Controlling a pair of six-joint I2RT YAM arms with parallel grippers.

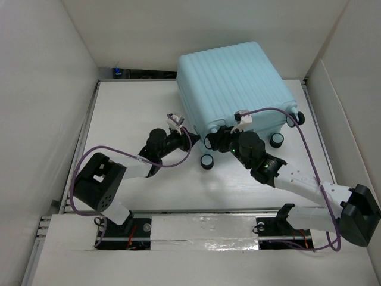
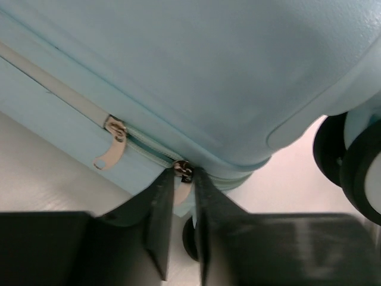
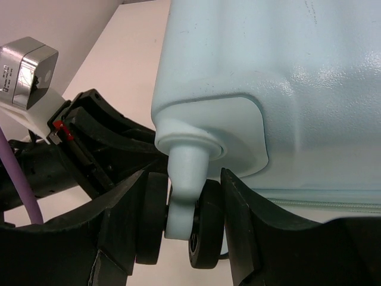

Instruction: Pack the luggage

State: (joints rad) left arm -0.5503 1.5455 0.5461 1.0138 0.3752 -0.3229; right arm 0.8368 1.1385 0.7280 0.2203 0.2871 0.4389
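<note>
luggage [image 1: 238, 83] right at left gripper [image 2: 183, 179] tips — right gripper [image 3: 184, 176] clasps its wheel [image 3: 205, 229]

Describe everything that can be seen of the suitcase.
The suitcase is a pale aqua hard shell with ribs, plastic by its look. It lies flat and shut on the table, right of centre, spinner wheels toward the arms. One zipper pull hangs free; a second pull sits between the fingers of the left end effector. The right end effector clamps one spinner wheel.
</note>
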